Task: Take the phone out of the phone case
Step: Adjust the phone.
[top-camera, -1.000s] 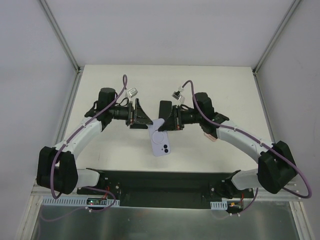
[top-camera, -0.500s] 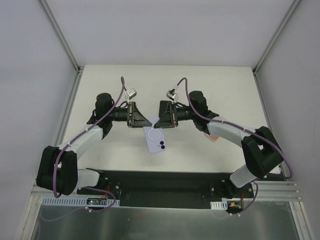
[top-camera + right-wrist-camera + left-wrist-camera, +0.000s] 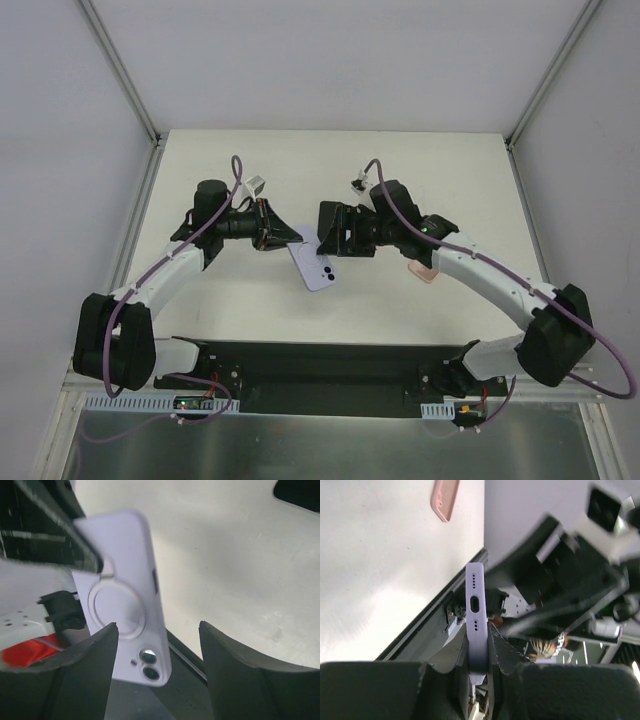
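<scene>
A lilac phone case [image 3: 316,266] with the phone inside hangs above the table between the two arms, camera lenses at its lower end. My left gripper [image 3: 291,240] is shut on one end of it. In the left wrist view the case [image 3: 475,600] stands edge-on between the pads, port end facing the camera, with my left gripper [image 3: 479,636] clamped on both faces. My right gripper [image 3: 326,232] is open, its jaws standing wide apart. In the right wrist view the case back [image 3: 122,605], with its ring, lies just ahead of my right gripper [image 3: 157,626] and touches neither finger.
A pink flat object [image 3: 425,272] lies on the white table under the right forearm; it also shows as the pink object [image 3: 445,500] in the left wrist view. The black base rail [image 3: 320,365] runs along the near edge. Grey walls bound the table.
My left gripper closed on the cased phone. My right gripper then opened, let go of it and drew back slightly to the right. The phone tilted and shifted a little.
</scene>
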`<state>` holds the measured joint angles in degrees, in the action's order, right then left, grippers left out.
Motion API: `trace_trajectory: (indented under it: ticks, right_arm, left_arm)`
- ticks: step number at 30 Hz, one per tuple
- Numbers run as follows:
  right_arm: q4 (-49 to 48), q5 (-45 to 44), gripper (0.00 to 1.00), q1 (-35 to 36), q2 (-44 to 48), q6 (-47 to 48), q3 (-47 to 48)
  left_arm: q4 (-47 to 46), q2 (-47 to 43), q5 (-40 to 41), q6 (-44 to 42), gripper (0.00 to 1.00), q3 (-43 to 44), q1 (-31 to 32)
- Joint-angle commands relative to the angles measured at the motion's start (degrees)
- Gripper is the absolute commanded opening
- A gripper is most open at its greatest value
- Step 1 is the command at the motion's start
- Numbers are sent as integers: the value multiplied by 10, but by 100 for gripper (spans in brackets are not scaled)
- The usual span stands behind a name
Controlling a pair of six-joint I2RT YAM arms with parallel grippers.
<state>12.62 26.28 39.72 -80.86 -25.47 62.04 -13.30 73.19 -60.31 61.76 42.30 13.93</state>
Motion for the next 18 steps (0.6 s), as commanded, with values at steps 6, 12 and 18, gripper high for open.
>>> trace_trajectory:
  ticks: [6, 12, 18]
  right_arm:
    - [252, -538, 69, 259, 31, 157, 127]
    - [256, -689, 70, 380, -45, 212, 184]
    - [272, -796, 70, 427, -148, 269, 245]
  left_arm:
    - [212, 30, 122, -12, 0, 101, 4]
    - [244, 34, 143, -9, 0, 113, 4]
    - [266, 27, 159, -3, 0, 115, 4]
